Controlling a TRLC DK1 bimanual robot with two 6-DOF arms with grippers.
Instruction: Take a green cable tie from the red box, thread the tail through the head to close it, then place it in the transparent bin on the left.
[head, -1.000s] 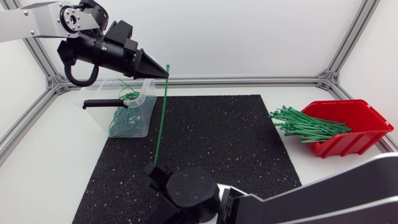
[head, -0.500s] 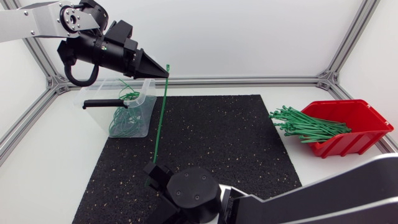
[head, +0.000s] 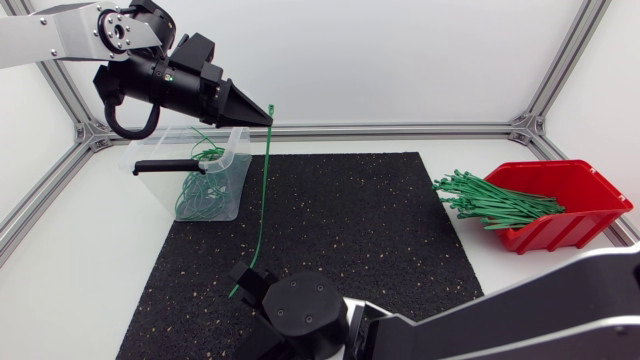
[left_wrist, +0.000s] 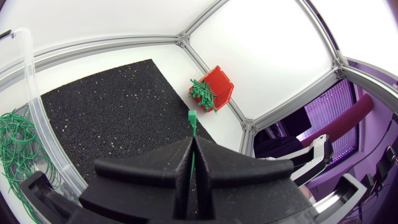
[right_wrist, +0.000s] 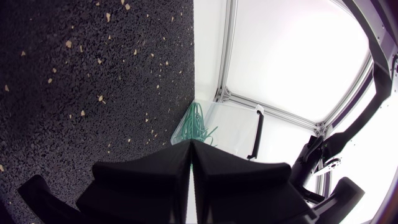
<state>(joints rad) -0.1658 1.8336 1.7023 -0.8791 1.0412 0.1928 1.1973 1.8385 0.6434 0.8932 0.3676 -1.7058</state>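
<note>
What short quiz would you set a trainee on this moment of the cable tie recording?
1. True or false: the green cable tie held between the left gripper and the right gripper is already closed into a loop.
2. What lies beneath that tie? A) black mat B) red box C) bare table
3. Short answer: what does the transparent bin hold?

Key: 1 false, it runs open from one gripper to the other. 2 A. 3 green cable ties, looped.
</note>
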